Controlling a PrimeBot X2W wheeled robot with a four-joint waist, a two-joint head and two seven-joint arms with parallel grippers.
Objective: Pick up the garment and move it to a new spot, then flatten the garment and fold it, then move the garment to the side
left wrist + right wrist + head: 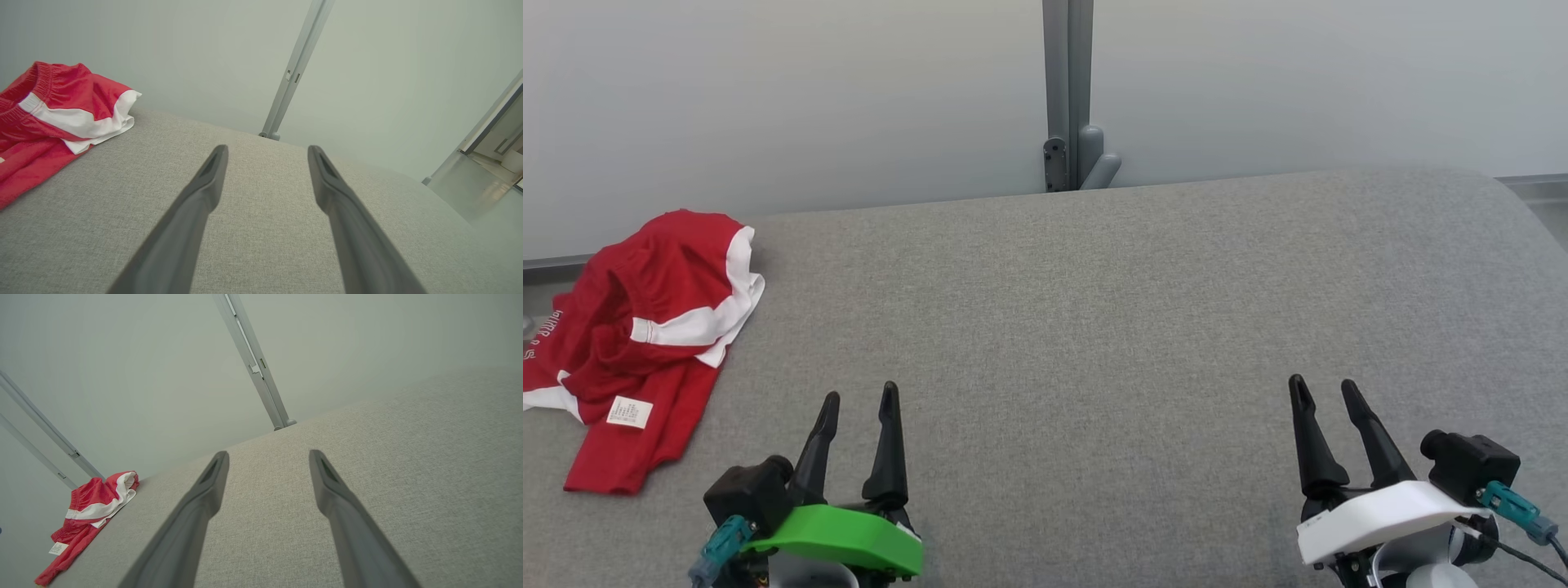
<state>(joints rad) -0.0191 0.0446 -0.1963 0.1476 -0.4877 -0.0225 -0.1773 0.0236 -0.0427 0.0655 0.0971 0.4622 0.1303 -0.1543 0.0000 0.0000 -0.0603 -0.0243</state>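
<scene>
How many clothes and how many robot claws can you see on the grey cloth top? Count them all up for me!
Clothes: 1, the red and white garment, crumpled at the left edge
Claws: 2, the left claw and the right claw, both open and empty
Total: 3

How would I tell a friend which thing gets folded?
A broad grey fabric surface spans the scene. At its left edge lies the garment, a crumpled heap. Bright red cloth, white bands and a small white label set it apart from the plain grey.
</scene>
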